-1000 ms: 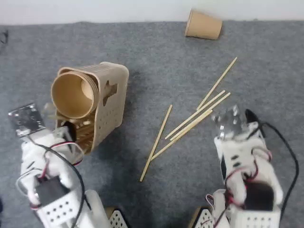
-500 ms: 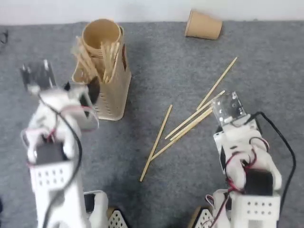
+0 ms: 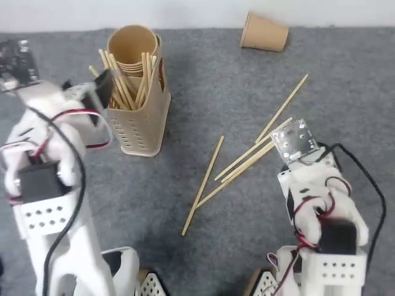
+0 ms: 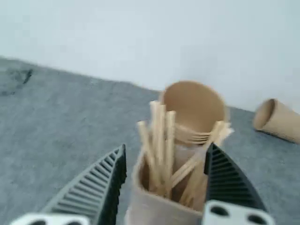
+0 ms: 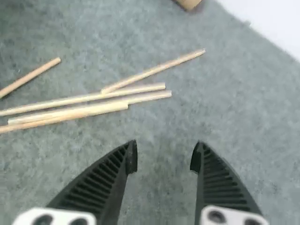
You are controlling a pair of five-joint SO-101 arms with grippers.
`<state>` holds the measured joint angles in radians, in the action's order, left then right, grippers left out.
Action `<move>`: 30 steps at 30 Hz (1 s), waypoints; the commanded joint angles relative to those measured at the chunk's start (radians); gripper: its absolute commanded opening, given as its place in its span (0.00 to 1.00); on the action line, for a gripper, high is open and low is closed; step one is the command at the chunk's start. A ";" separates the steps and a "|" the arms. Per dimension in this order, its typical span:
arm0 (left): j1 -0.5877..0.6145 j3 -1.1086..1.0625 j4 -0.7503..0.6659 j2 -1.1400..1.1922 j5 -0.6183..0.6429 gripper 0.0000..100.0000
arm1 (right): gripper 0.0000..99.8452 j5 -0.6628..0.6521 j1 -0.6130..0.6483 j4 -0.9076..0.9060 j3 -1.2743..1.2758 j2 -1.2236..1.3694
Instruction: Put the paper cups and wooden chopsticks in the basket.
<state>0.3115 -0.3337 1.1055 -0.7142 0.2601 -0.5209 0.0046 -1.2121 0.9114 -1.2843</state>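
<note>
The basket (image 3: pixel 141 120) now stands upright toward the far left of the grey surface (image 3: pixel 203 80). It is on the same spot as half a second ago, whereas a second ago it lay tipped on its side nearer the front left corner with its mouth turned up at the camera. A nested stack of paper cups (image 3: pixel 131 44) and a sheaf of chopsticks (image 3: pixel 120 83) stand in it, the sticks leaning against the cups. The left pincer (image 4: pixel 168 150) is spread wide, close by the basket. A thin gap seems to show at one finger, and I cannot tell whether the other finger touches the wall of the basket. Since the last frame the left arm has swung outward toward the left edge, while the basket has kept its place. The right pincer (image 5: pixel 164 150) is spread wide with nothing in it, hanging over bare carpet just beside the loose chopsticks (image 3: pixel 250 159). It has hardly moved over the second. Those sticks lie scattered right of the middle, as before. The loose cup (image 3: pixel 264 32) lies on its side at the far edge and has not moved.
</note>
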 commanded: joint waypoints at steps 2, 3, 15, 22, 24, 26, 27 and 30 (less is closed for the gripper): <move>0.184 0.041 0.112 0.000 0.020 0.26 | 0.20 -0.015 0.044 -0.074 -0.276 0.140; 0.238 0.035 0.138 0.000 0.028 0.26 | 0.20 -0.032 0.064 -0.101 -0.333 0.185; 0.669 -0.367 0.086 0.000 -0.058 0.26 | 0.20 -0.276 0.374 -0.487 -0.980 0.900; 0.806 -0.624 -0.124 0.002 -0.241 0.26 | 0.20 -0.609 0.536 -0.522 -1.022 1.127; 0.873 -0.700 -0.189 0.002 -0.330 0.26 | 0.20 -0.707 0.588 -0.518 -0.997 1.167; 0.934 -0.788 -0.255 0.002 -0.413 0.26 | 0.20 -0.793 0.627 -0.516 -0.982 1.218; 0.964 -0.822 -0.279 0.002 -0.456 0.26 | 0.20 -0.829 0.639 -0.516 -0.979 1.242; 1.022 -0.852 -0.296 0.002 -0.525 0.26 | 0.20 -0.927 0.650 -0.516 -0.961 1.320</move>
<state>1.2827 -1.1745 0.8447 -0.7142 -0.2018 -1.3510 0.6398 -1.7231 -0.0476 -0.0046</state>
